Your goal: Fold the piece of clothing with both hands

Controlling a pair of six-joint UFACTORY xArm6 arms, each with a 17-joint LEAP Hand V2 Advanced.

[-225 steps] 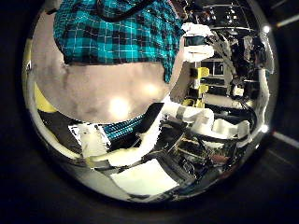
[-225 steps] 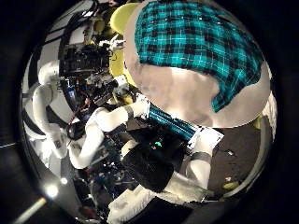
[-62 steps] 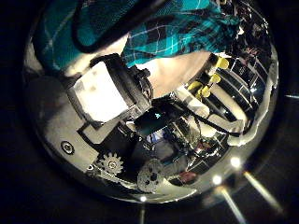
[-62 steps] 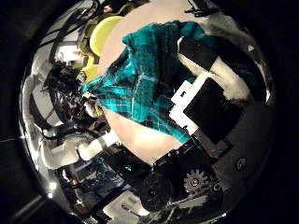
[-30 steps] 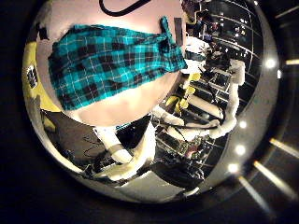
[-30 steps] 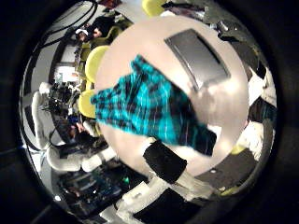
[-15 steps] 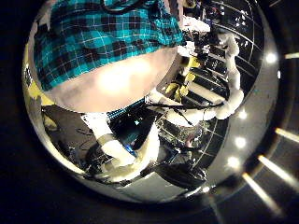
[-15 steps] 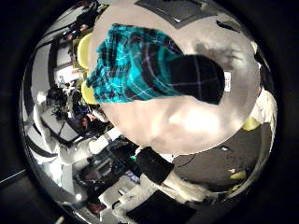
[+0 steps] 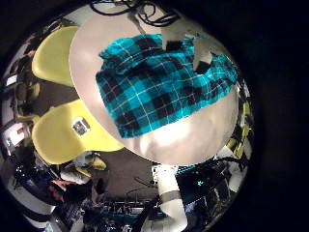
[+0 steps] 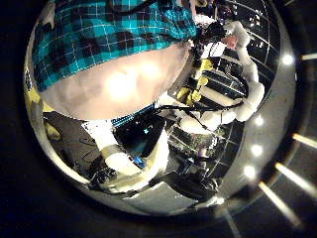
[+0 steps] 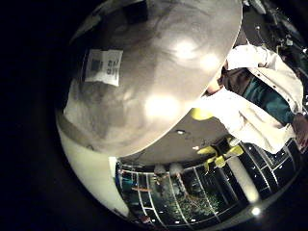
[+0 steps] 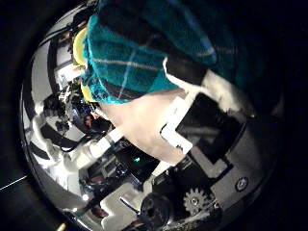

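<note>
Clothing (image 9: 164, 85), a teal plaid piece, lies rumpled on the round pale counter (image 9: 183, 140), and we see it from above in the left little finger side palm view, with yellow chairs (image 9: 60, 135) just beside the counter's edge. In the left thumb side palm view the cloth spreads over the counter with little but the thumb of that hand showing, so we cannot tell how the left hand's fingers stand. Our right hand (image 12: 197, 115) sits close over the cloth, its fingers curled down onto the fabric and pinching it.
</note>
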